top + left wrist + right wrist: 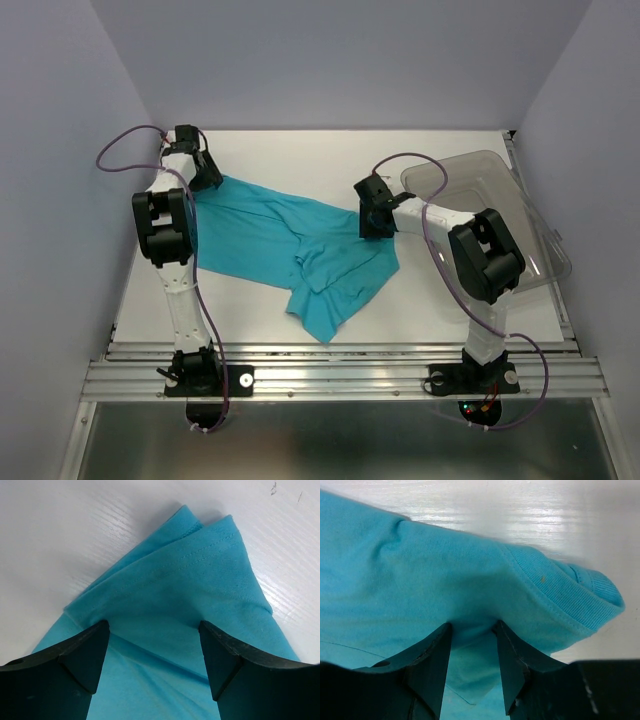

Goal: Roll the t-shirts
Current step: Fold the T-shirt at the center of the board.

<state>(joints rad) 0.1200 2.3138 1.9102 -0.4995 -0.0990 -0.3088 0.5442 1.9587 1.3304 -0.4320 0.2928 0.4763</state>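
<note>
Teal t-shirt is laid crumpled on table. Left jaws are spread over one corner; right jaws are pinched on a fold. Grip could be lost if thin fabric is pulled unevenly.

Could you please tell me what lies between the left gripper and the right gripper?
The teal t-shirt lies spread and rumpled across that whole stretch, from the left gripper to the right gripper; the top external view shows it.

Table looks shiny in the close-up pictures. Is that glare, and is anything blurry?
Right wrist view: bright streaky glare on the white table, and the t-shirt has a slightly blurry far edge. Left wrist view: softer sheen, shadow beside the shirt's tip. Top view: even light, nothing blurry.
</note>
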